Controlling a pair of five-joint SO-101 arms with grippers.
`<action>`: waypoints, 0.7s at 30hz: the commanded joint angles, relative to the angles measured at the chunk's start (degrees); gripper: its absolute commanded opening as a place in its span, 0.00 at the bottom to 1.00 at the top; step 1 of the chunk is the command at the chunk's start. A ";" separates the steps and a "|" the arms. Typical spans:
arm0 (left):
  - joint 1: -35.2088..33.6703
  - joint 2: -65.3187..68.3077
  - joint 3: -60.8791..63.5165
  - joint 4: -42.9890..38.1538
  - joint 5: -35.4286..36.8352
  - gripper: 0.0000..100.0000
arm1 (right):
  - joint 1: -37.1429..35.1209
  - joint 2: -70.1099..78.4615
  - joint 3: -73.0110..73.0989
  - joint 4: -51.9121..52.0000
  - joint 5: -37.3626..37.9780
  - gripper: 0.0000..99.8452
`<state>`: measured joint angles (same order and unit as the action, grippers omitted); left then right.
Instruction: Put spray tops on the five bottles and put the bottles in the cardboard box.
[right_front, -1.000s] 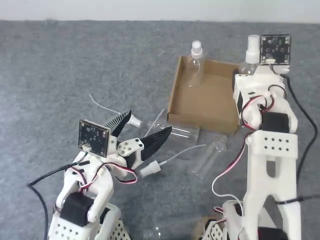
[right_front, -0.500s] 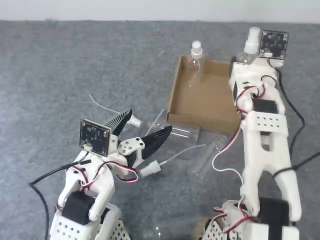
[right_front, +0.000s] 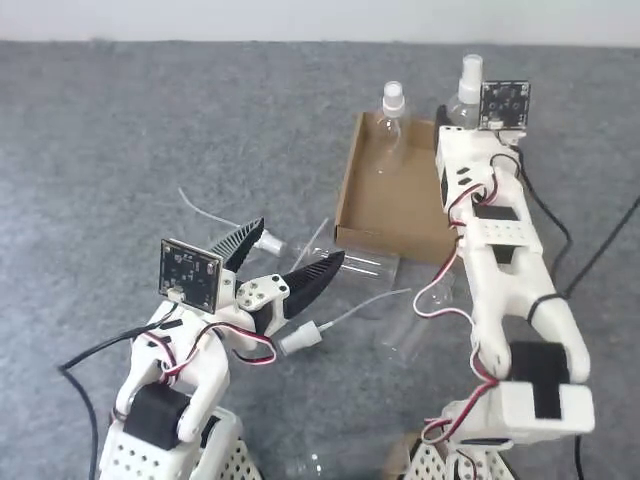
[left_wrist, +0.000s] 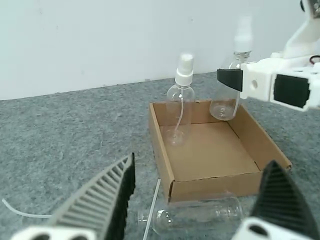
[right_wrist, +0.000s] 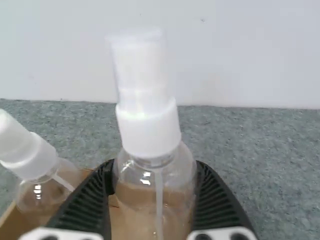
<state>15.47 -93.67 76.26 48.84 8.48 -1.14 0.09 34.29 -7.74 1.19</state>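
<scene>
Stretched further out now, the right arm (right_front: 500, 250) has been swung across toward the box (right_front: 345, 190), and the held bottle (right_front: 462, 105) has been carried with it to the box's far corner on that arm's side. No move has been made by the left arm (right_front: 190, 370).

Right fingers (right_wrist: 152, 197) are seen clamped on the held bottle's clear body, one black finger on each side, just below its white spray top (right_wrist: 145, 120). The bottle is held upright; whether its base is touching the box floor cannot be told.

A second bottle (left_wrist: 180, 107), capped as well, is stood upright inside the box at the other far corner, near the held one but apart from it.

Left fingers (left_wrist: 202, 161) are spread wide with nothing between them, held well above the grey table (right_front: 100, 150) in front of the box.

Just outside the box's near wall a lying bottle (left_wrist: 200, 216) is found on its side. Further toward the arms an open-necked bottle (right_front: 420, 312) is laid flat, and beside it a loose top (right_front: 300, 338) with its thin tube is seen on the table, near the left fingers.
</scene>
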 joint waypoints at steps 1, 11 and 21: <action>0.09 -0.97 -0.31 -1.67 -0.18 0.36 | -0.31 2.15 -1.23 -4.97 0.79 0.01; 0.09 -0.97 -0.31 -1.67 -0.18 0.36 | -0.31 6.99 -3.25 -5.41 0.88 0.01; 0.09 -0.97 -0.31 -1.67 -0.18 0.36 | -0.04 12.88 -7.30 -5.76 0.79 0.01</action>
<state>15.47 -93.67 76.26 48.84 8.48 -0.88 13.27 31.65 -12.75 1.19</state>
